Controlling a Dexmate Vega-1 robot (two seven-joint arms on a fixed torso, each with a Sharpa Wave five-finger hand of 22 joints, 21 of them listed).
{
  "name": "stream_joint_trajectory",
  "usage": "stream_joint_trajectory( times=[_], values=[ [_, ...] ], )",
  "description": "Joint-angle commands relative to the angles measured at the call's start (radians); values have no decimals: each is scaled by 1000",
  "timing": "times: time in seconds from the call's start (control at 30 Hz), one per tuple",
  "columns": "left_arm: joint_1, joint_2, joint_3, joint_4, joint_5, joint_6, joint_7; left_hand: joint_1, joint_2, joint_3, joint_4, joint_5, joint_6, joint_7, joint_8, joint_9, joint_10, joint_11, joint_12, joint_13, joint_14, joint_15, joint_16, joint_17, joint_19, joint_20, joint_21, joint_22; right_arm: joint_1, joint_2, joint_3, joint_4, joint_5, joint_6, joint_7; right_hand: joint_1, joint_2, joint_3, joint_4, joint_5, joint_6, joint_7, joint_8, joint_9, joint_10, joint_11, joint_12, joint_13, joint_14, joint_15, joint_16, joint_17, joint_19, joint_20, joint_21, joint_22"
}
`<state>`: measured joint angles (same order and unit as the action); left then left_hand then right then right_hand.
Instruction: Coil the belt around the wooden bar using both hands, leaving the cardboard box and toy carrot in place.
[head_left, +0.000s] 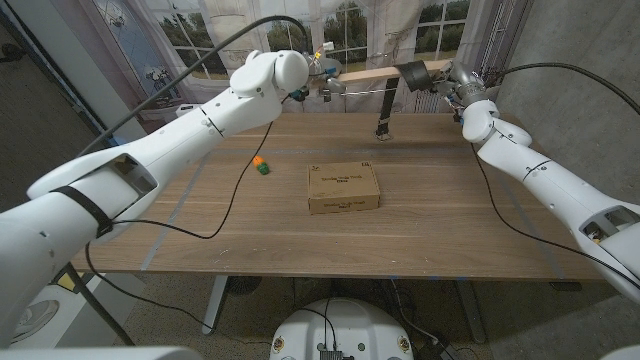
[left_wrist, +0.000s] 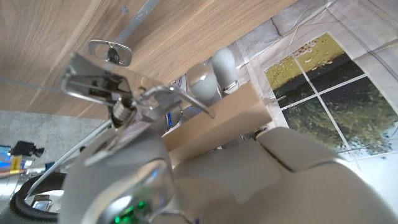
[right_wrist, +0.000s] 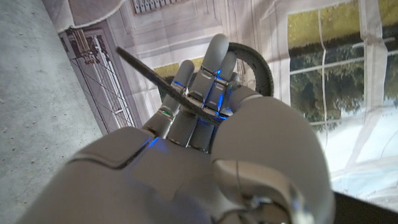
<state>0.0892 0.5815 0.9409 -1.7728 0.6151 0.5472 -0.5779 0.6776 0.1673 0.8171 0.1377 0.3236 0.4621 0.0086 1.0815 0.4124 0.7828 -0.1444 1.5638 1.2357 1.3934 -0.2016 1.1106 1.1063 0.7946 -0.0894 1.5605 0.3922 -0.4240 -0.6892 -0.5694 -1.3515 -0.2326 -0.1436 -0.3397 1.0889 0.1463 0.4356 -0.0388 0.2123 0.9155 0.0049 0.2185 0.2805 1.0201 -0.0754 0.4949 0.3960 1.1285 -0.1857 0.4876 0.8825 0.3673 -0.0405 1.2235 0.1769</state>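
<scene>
The wooden bar is held level in the air above the table's far edge. My left hand grips its left end, where a metal clip-like piece shows beside the bar and my left hand. A dark belt coil sits around the bar's right end, and my right hand holds it there. The coil shows behind my right hand, with a dark strap crossing the fingers. One belt end hangs from the bar down to the table.
The cardboard box lies mid-table. The small orange and green toy carrot lies to its left. A black cable trails over the wooden table. A window backdrop stands behind the far edge.
</scene>
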Motion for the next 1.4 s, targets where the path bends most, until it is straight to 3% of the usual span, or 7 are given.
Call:
stream_joint_trajectory(
  times=[0.03,0.5,0.7,0.83,1.03,1.23,1.4],
  values=[
    [-39,-14,44,45,53,10,-71,-3,-2,3,3,0,9,8,6,0,0,5,3,4,-2,0,2,5,-6,-75,2,4,15,1,12,-3,-41,125,-127,-3,-3,-2,9,9,56,-39,4,3,0,-15,-7,5,-37,-34,-10,2,-10,-133,-8,0],
    [-58,-48,52,114,60,-3,-84,-4,-2,4,3,1,7,7,7,-2,0,6,4,3,-3,0,-1,2,-6,-74,2,2,47,38,-55,73,-259,142,-365,-12,-2,-6,16,16,40,-68,2,7,-18,-36,-29,-1,-56,-38,-30,0,-25,-144,-20,0],
    [-83,-69,69,155,62,-11,-99,-4,-2,4,2,2,4,7,8,-2,-1,8,3,3,-3,0,0,2,-7,-74,3,1,62,63,-90,137,-363,151,-550,-5,5,-2,11,17,43,-67,4,6,-10,-28,-34,-9,-53,-41,-33,0,-18,-132,-18,1],
    [-89,-76,75,165,66,-7,-101,-4,-2,4,2,2,5,7,8,-5,-2,7,3,3,-3,0,0,1,-6,-74,2,0,100,104,-121,260,-415,229,-763,-3,6,-1,9,17,45,-68,5,6,-6,-28,-37,-13,-53,-41,-35,0,-15,-131,-17,2],
    [-101,-88,84,181,71,0,-106,-4,-3,4,2,3,5,6,9,-6,-2,7,3,3,-3,0,-1,1,-6,-74,3,1,32,197,91,272,-646,308,-777,-1,7,0,7,16,51,-65,7,5,4,-25,-40,-20,-46,-41,-35,1,-11,-132,-16,2],
    [-124,-109,100,221,69,-9,-112,-5,-3,4,2,3,5,5,9,-8,-2,8,3,3,-6,0,-1,0,-5,-73,3,0,-17,235,237,193,-924,285,-777,-4,-1,-3,5,14,35,-72,2,4,-15,-24,-60,-30,-65,-37,-51,-3,-12,-140,-17,2],
    [-137,-126,114,243,81,-3,-107,-5,-2,5,2,3,4,4,10,-9,-4,7,3,4,-6,0,-3,-2,-6,-72,3,1,-49,294,375,128,-1075,327,-777,-7,0,-2,7,14,29,-76,1,4,-17,-20,-69,-38,-80,-37,-64,-7,-16,-144,-20,2]
  ],
)
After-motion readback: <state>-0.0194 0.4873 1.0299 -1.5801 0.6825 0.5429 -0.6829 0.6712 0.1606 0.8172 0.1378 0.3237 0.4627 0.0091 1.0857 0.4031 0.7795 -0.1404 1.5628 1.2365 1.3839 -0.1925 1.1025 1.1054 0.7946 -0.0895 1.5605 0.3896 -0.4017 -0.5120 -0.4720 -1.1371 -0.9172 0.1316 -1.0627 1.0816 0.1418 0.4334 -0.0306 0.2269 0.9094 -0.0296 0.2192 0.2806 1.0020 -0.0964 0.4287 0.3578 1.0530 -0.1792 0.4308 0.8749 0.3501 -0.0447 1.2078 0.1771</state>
